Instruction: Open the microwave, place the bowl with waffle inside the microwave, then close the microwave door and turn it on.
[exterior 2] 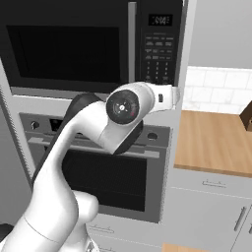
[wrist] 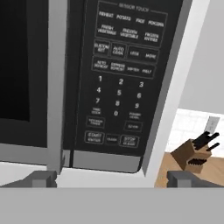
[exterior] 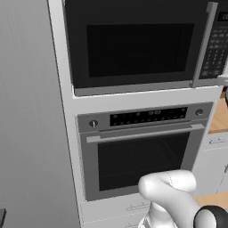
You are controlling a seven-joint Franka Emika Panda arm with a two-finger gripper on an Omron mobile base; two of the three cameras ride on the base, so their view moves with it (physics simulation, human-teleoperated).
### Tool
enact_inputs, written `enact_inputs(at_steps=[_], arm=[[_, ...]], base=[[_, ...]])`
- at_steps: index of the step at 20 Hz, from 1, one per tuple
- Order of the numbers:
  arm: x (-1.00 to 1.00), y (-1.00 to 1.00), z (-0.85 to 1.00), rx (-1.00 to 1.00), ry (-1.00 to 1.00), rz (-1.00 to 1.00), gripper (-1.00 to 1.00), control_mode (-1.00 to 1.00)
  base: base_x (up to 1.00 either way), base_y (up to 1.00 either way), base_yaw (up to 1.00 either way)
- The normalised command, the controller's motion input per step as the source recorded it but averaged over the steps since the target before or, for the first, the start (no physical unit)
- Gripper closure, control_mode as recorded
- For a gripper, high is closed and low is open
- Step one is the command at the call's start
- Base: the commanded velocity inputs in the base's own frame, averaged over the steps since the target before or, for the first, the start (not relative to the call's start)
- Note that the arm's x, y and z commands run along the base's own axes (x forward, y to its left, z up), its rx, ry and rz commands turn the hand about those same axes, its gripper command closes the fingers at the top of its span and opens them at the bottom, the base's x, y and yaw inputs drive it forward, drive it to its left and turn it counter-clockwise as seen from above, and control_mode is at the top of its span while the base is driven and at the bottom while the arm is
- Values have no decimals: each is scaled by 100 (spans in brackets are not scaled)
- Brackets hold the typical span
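Note:
The microwave point(exterior: 133, 44) sits high in the cabinet column, and the microwave door point(exterior 2: 64, 44) is shut with its window dark. A slim grey vertical handle point(wrist: 57, 87) runs along the door's right edge, with the black keypad point(wrist: 118, 78) just right of it. My gripper point(wrist: 113, 178) is open, its two fingertips point(wrist: 41, 178) spread wide and empty. It faces the microwave's lower right corner, just short of the handle's lower end and the keypad. In the right base view the white wrist point(exterior 2: 165, 98) hangs in front of the keypad's lower edge. The bowl is out of view.
Below the microwave is an oven point(exterior: 142, 151) with a horizontal bar handle and two knobs. To the right lies a wooden counter point(exterior 2: 211, 138) with a knife block point(wrist: 194, 155), white tiles behind and drawers beneath. A grey wall point(exterior: 26, 111) closes off the left.

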Motion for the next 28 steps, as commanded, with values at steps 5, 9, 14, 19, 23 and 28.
enact_inputs(at_steps=[5, 9, 14, 19, 23, 28], arm=[[20, -25, -1, 9, 0, -3, -100, -100], [26, -10, 0, 10, 0, -4, -100, -100], [43, -1, 0, 4, 0, -2, -100, -100], [32, -2, -4, 1, -3, 0, -100, -100], [17, -6, -15, 0, -5, 0, -100, -100], [17, -9, -16, 0, -5, 0, -100, -100]], base=[[0, 0, 0], [0, 0, 0], [0, 0, 0], [0, 0, 0], [0, 0, 0], [0, 0, 0]])
